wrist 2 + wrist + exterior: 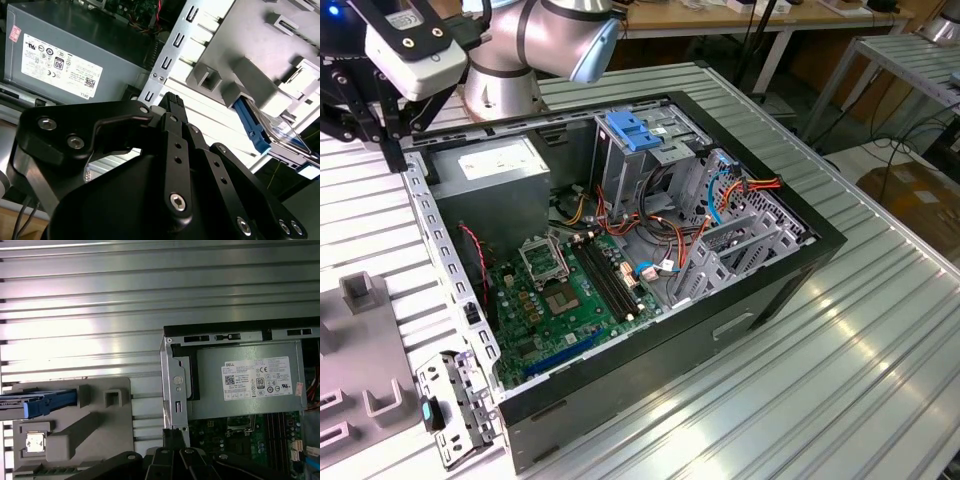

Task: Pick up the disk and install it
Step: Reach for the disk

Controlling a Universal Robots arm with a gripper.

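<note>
- The disk, blue carrier rails showing, lies in a grey holder on the ribbed table, just outside the computer case and well apart from the gripper.
- The pick-up step appears to be in hand but not yet done: the disk sits untouched in its holder.
- A grasp would likely call for the fingers to spread past the carrier's width and line up squarely over it.
- The gripper hangs over the case's far corner at the exterior view's left, beside the power supply, its fingers drawn together and holding nothing.
</note>
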